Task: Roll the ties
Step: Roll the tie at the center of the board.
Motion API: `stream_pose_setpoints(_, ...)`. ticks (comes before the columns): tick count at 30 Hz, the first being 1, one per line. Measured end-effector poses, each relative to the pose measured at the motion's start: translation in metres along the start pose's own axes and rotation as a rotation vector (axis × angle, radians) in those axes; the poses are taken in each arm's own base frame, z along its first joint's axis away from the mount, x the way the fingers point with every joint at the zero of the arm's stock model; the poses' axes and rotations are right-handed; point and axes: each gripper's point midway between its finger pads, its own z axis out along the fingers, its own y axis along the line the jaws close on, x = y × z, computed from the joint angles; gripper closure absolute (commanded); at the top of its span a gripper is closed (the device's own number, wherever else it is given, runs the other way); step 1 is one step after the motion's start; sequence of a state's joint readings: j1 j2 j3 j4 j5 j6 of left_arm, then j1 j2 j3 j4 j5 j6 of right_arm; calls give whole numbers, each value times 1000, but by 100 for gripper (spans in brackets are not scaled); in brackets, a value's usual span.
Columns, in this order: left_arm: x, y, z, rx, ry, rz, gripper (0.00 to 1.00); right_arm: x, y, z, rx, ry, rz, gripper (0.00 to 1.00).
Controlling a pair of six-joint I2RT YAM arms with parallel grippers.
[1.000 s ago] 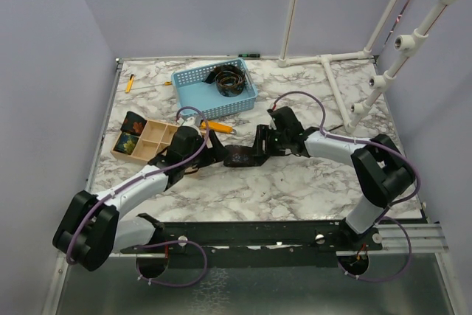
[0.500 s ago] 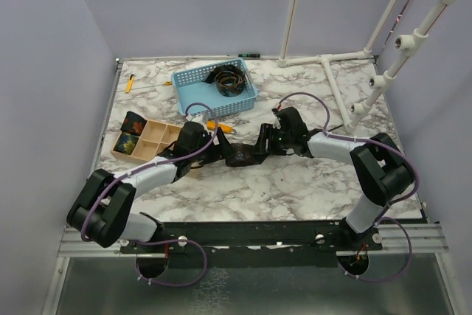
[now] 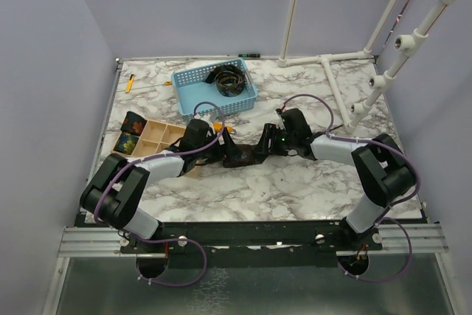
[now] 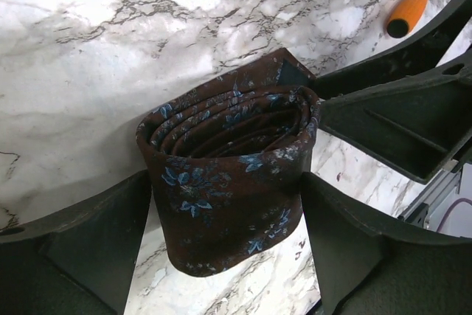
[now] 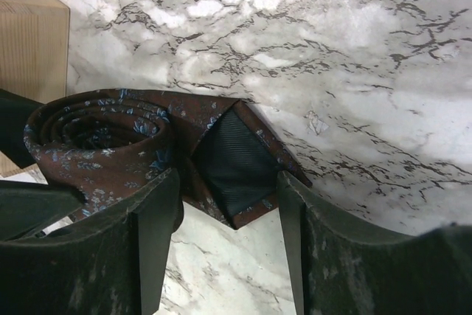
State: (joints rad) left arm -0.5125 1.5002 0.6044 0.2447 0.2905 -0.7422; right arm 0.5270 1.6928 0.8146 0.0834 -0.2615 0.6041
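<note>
Change: the left gripper (image 3: 227,155) is slightly nearer the right gripper than a second ago, its arm swinging in behind it. The tie (image 3: 241,156), then a flatter dark patch, is now bunched into a coil.
Tie: it is on the marble table (image 3: 295,189), just on the arms' side of the blue basket and under its near right corner. The left wrist view shows a tight spiral of brown-black cloth with blue flowers.
Left gripper: its fingers (image 4: 88,241) press the coil's two flanks, so it is set about as wide as the coil and holding it.
Right gripper: the right gripper (image 5: 228,182) is part open and straddles the pointed tail without pinching it. The tail lies flat beside the coil, dark lining up.
Meaning: the roll looks nearly done, with only the tail left to wrap or tuck. A second tie (image 3: 231,80), already coiled, lies in the blue basket, which is probably where this one goes.
Hidden: from above, both grippers cover most of the coil, so its shape is readable only in the wrist views. Whether it stands on edge or leans cannot be told. A utility knife below the blue basket shows only its orange handle and metal tip. The wooden tray (image 3: 151,142), to the basket's near left, holds dark items too small to name.
</note>
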Motion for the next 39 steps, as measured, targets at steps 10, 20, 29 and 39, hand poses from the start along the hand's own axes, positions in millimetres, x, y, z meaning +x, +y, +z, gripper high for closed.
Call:
stream_pose_setpoints(10, -6, -8, -12, 3, -17, 6, 14, 0, -7, -30, 82, 2, -4, 27)
stream_pose_setpoints(20, -32, -25, -58, 27, -207, 34, 6, -58, 36, -88, -16, -257, -83, 16)
stream_pose_setpoints(29, -47, -40, -94, 82, -347, 61, 6, -30, 48, -69, -112, -146, -104, 21)
stream_pose_setpoints(39, -24, -18, -93, 59, -325, 40, 7, 6, 57, -35, -82, -26, -205, 24)
